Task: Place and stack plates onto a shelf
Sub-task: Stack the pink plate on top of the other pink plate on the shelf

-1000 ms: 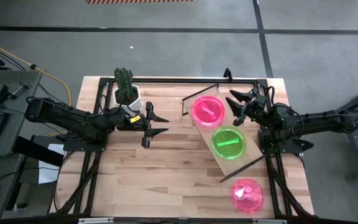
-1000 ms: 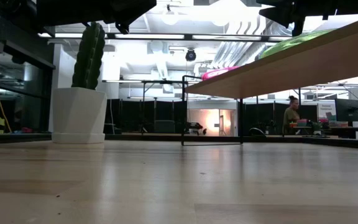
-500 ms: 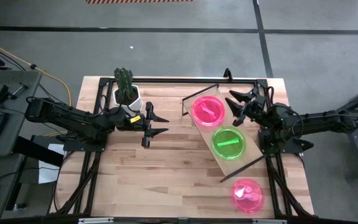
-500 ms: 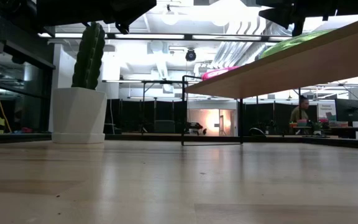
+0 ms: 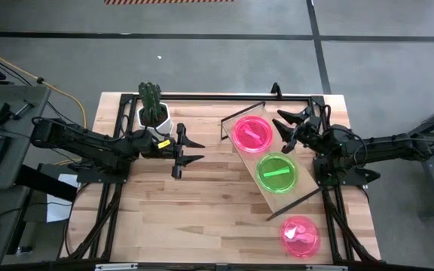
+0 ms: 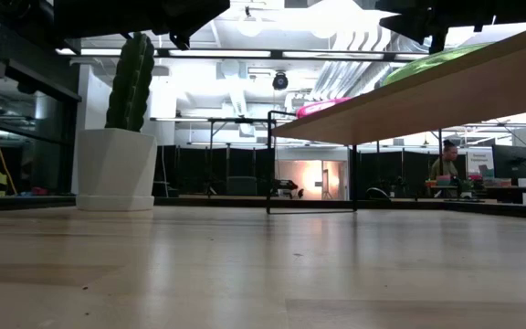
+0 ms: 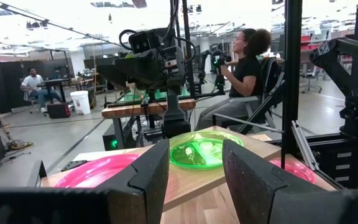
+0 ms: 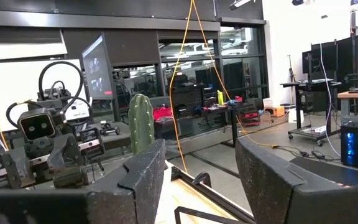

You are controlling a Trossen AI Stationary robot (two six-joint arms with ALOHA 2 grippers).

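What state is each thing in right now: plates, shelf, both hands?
Pink plate on shelf: flat on the board, far end.
Green plate: flat on the board, beside the pink one.
Pink plate on table: off the shelf, near the table's front edge.
Shelf: upright, angled across the table.
Left hand: open, empty.
Right hand: open, empty, beside the shelf.
Cactus pot: upright.

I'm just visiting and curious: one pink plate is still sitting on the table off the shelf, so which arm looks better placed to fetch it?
Probably the right. The loose pink plate lies on the right arm's side, below the shelf. The right gripper is open and empty; the left gripper waits beyond the shelf.
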